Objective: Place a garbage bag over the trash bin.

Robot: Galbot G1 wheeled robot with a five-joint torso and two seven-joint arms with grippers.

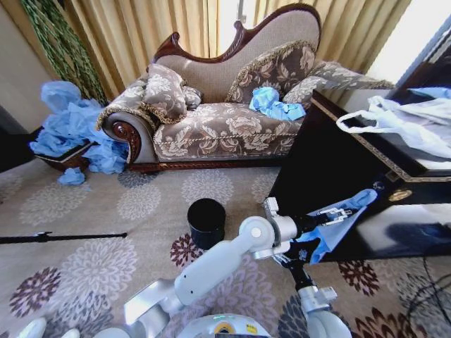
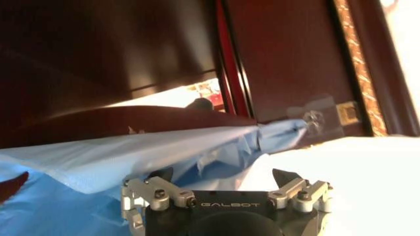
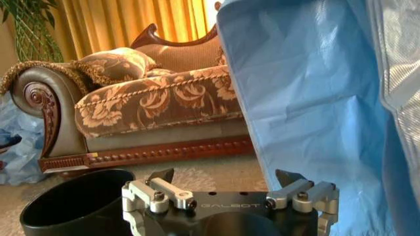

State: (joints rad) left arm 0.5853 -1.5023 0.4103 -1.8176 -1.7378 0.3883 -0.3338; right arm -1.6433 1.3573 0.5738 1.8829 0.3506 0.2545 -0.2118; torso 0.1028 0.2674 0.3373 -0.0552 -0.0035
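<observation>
Light blue film, the garbage bag (image 1: 343,220), is hanging beside the dark wooden cabinet (image 1: 331,162), right of the trash bin (image 1: 206,222), which is standing upright on the patterned carpet (image 1: 106,204) in front of the sofa (image 1: 225,105). I am seeing my left arm reaching across my front, elbow bent, its left gripper (image 1: 337,214) at the bag's upper end; from the left wrist view the left gripper (image 2: 223,178) is standing spread apart, film lying behind one finger. My right arm is rising from below, and the right gripper (image 3: 226,178) is sitting released, bag just beside it, bin rim (image 3: 72,196) near.
</observation>
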